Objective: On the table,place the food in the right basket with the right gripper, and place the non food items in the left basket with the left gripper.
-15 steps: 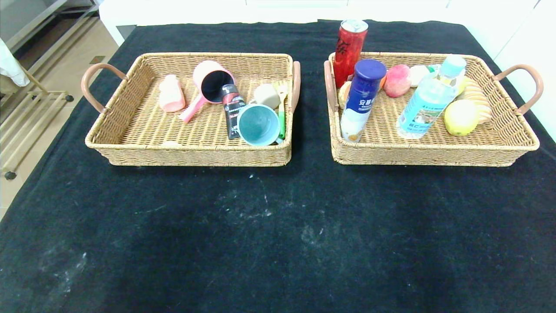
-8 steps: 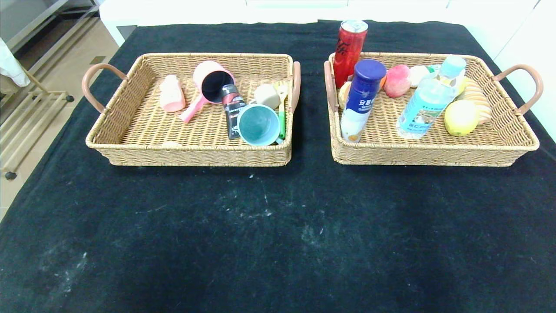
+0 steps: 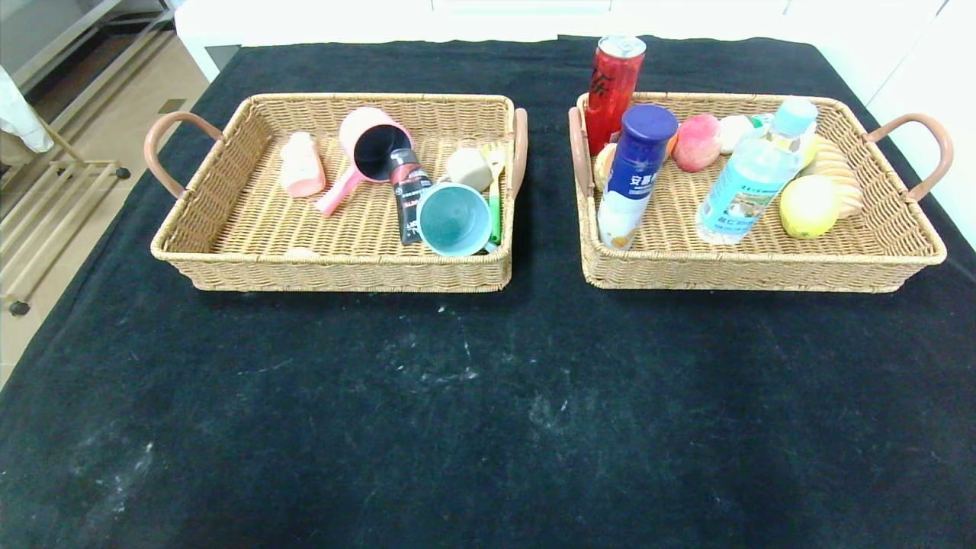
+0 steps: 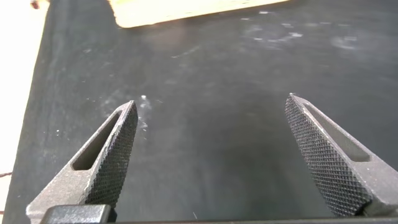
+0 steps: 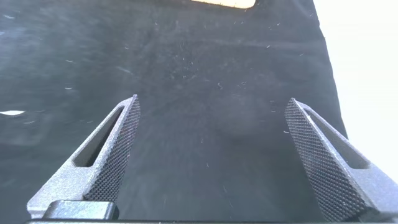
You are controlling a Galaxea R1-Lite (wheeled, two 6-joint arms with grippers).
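While both jaws gape | left gripper (image 4: pixel 211 155), right gripper (image 5: pixel 211 155) | water bottle (image 3: pixel 743 183) leans upper-right.

Left pincer (image 4: pixel 211 155): two dark grey metal fingers (image 4: pixel 112 158), tapered to blunt tips, inner faces cross-hatched with fine diamond knurling, each with a long slot cut through its side. Right pincer (image 5: pixel 211 155): same build, grey knurled fingers (image 5: pixel 320 162), slotted sides.
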